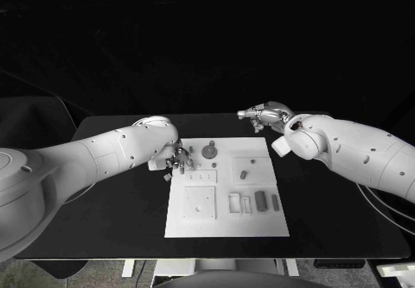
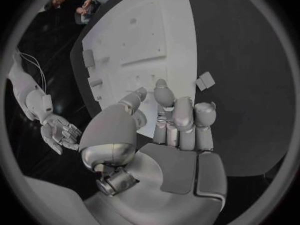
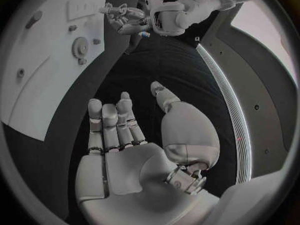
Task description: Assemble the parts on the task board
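The white task board point(image 1: 226, 207) lies in the middle of the black table. On it are a round gear-like part point(image 1: 209, 151), a small dark part point(image 1: 244, 174) and a dark cylinder point(image 1: 261, 200) beside a slimmer pin point(image 1: 275, 202). My left hand point(image 1: 179, 159) hovers over the board's far left edge with its fingers point(image 2: 181, 120) pointing down and nothing visible in them. A small pale part point(image 1: 168, 176) lies on the table just off that edge, close to the fingertips point(image 2: 205, 80). My right hand point(image 1: 264, 114) hangs past the board's far right corner, its palm point(image 3: 134, 170) bare and fingers stretched out.
The board point(image 2: 147, 40) has raised blocks and recessed slots along its left half and middle. Black table surrounds it on every side, with wide room to the left and right. The right wrist view shows my left hand point(image 3: 122, 16) over the board point(image 3: 56, 50).
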You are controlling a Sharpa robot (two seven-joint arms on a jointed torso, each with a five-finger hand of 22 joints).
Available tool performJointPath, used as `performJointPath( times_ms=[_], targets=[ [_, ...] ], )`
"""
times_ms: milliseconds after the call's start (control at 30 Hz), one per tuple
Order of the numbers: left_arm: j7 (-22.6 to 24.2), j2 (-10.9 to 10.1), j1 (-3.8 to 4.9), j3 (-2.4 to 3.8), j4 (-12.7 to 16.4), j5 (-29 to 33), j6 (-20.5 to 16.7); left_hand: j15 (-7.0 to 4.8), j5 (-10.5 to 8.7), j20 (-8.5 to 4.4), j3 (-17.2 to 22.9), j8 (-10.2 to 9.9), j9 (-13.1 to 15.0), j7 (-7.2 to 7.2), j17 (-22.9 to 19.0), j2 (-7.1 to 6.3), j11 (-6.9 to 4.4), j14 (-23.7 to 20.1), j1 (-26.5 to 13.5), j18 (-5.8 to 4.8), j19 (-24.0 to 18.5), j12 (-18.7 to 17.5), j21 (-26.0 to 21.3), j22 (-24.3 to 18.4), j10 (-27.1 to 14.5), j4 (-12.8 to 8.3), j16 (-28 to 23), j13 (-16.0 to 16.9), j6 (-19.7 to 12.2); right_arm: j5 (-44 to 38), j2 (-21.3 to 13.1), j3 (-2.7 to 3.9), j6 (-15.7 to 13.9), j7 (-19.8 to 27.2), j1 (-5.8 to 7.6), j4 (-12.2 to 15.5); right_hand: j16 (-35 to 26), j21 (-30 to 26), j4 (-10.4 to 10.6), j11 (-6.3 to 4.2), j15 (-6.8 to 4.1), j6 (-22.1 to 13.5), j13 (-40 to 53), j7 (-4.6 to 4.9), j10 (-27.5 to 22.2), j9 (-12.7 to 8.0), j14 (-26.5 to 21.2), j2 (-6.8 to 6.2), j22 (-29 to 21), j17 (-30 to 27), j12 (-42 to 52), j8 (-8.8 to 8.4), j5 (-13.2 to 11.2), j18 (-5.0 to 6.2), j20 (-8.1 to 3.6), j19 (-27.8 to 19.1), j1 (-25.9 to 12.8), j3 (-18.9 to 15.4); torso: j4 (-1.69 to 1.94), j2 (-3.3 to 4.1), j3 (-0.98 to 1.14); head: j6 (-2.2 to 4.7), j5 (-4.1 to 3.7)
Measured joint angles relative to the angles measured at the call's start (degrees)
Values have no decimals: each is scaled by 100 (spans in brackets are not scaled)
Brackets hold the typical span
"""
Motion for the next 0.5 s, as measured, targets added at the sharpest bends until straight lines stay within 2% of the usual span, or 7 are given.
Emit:
performJointPath(
  times_ms=[67,133,367,400,467,500],
  targets=[
    [-9,-106,28,1,85,-66,-15,0,148,0,62,0,4,1,-29,21,0,0,251,0,0,30,0,11,0,-210,51,7,-1,0,-9,0,1,-1,0,0,0,0,0,0,0,0,0,0,0,0,0,0,0,0,0,0,0,0,0,0,0,0,0,0,1,1,0],
    [-10,-198,46,1,174,-171,-57,0,224,0,99,0,14,1,-51,16,0,0,395,0,0,63,0,16,0,-331,62,8,-2,0,-17,0,2,-2,0,0,0,0,0,0,0,0,0,0,0,0,0,0,0,0,0,0,0,0,0,0,0,0,1,-1,1,4,1],
    [69,-519,73,0,655,-747,-444,0,242,-1,164,0,49,31,-99,-85,1,0,841,0,2,125,0,33,-1,-570,146,13,28,-1,-48,-1,3,-7,0,8,0,0,0,0,0,0,0,0,0,0,0,0,0,0,0,0,0,0,0,0,0,0,0,-1,-3,2,-2],
    [106,-583,72,0,738,-840,-529,0,229,-2,144,-23,52,32,-113,-135,1,0,889,0,3,129,0,33,-1,-591,146,13,28,-1,-55,-1,3,-8,0,11,0,0,0,0,0,0,0,0,0,0,0,0,0,0,0,0,0,0,0,0,0,0,-1,-1,-3,2,-5],
    [225,-729,71,-2,887,-1031,-752,7,23,12,14,-99,52,60,-192,-206,12,-91,1095,0,-11,105,0,19,-127,-604,125,-15,-1,-1,-72,-1,3,-9,0,13,0,0,0,0,0,0,0,0,0,0,0,0,0,0,0,0,0,0,0,0,0,0,-2,1,-3,7,-9],
    [304,-787,70,-3,930,-1095,-858,23,-17,31,-43,-129,52,90,-236,-224,39,-162,1178,0,-77,55,0,-2,-213,-605,82,-41,-70,-1,-80,-1,3,-10,0,12,0,0,0,0,0,0,0,0,0,0,0,0,0,0,0,0,0,0,0,0,0,0,-2,1,-4,8,-12]
  ],
)
